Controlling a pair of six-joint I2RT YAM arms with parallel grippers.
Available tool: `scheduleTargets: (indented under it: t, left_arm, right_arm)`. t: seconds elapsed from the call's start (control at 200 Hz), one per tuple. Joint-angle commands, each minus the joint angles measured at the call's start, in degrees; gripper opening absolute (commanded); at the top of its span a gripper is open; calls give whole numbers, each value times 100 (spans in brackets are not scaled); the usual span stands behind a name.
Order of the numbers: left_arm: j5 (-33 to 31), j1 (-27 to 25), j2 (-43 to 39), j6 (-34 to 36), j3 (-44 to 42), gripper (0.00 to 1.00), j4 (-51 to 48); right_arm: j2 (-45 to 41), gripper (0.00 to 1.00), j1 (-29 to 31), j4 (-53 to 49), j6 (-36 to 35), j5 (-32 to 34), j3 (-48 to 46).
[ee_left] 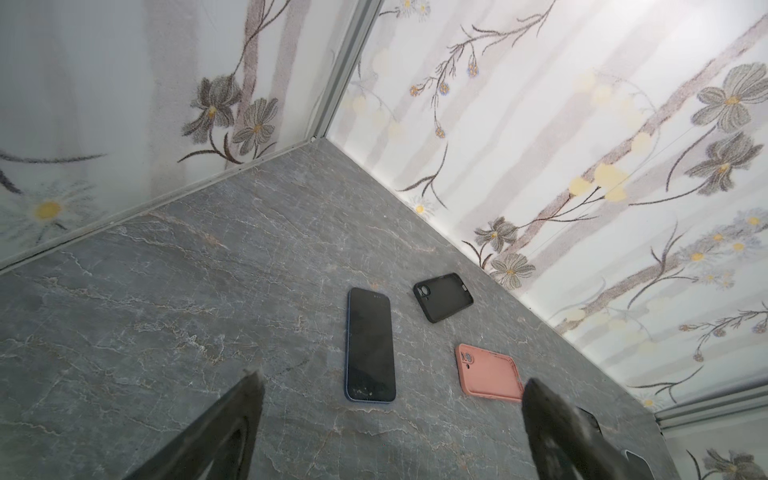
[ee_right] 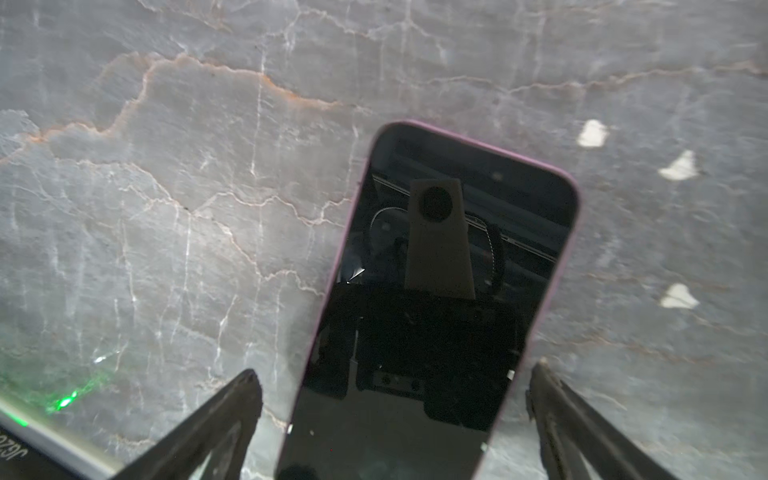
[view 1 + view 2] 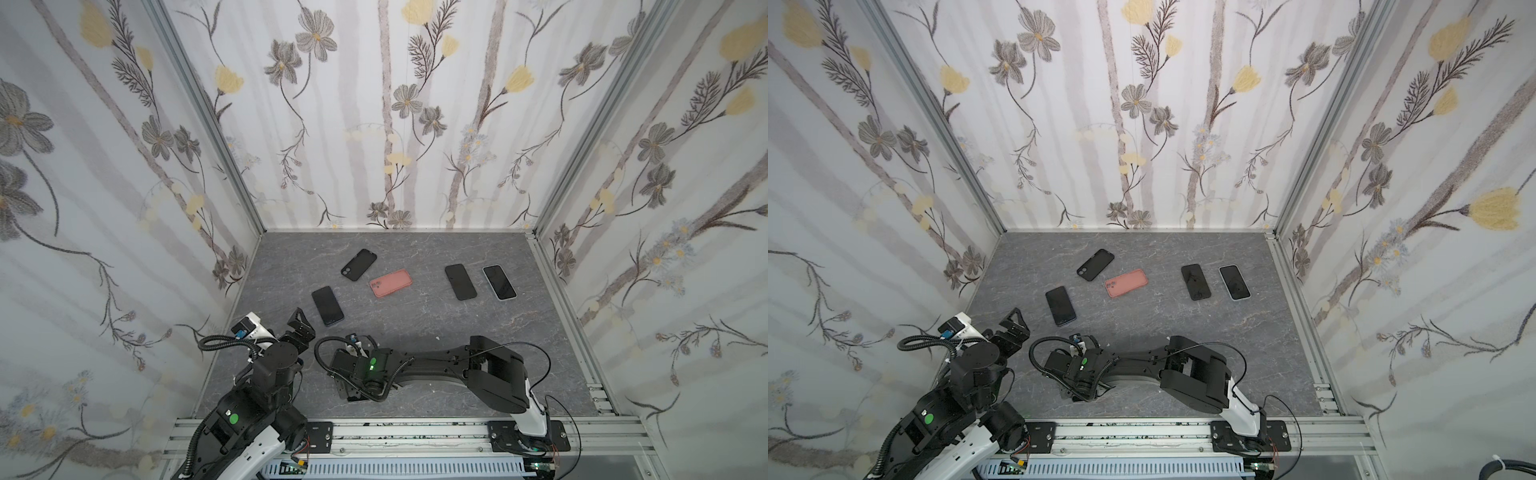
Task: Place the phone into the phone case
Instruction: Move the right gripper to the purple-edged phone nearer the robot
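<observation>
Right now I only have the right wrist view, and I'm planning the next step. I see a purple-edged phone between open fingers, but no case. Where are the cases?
Observer: In both top views, two empty cases lie close together: a pink case and a black case.
Operator: Is the other arm busy?
Observer: No. The left gripper is open and empty, pointed toward a blue-edged phone.
Operator: Any more phones?
Observer: Two, side by side to the right of the cases in a top view: a black phone and a white-edged phone.
</observation>
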Motion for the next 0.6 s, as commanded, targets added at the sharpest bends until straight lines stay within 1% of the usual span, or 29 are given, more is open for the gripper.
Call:
scheduleTargets:
  t: [0.0,0.185,0.31,0.49,0.594]
  left_arm:
    - [-202,4,-60,149,-52,96,234]
    - [3,-32,-51,264,-72,96,375]
    - [-7,-85,-109,264,-85,96,372]
    - [2,-180,-100,291,-117,96,405]
    - [25,-246,7,299,-104,95,382]
  right_arm:
    - [223,95,51,-583,-79,-66,312]
    - [421,81,57,-1193,-131,29,598]
    - [421,75,44,-1491,-248,109,608]
    - [381,76,-25,-1564,-629,-45,473]
    - [433,82,-100,-1516,-873,-214,393]
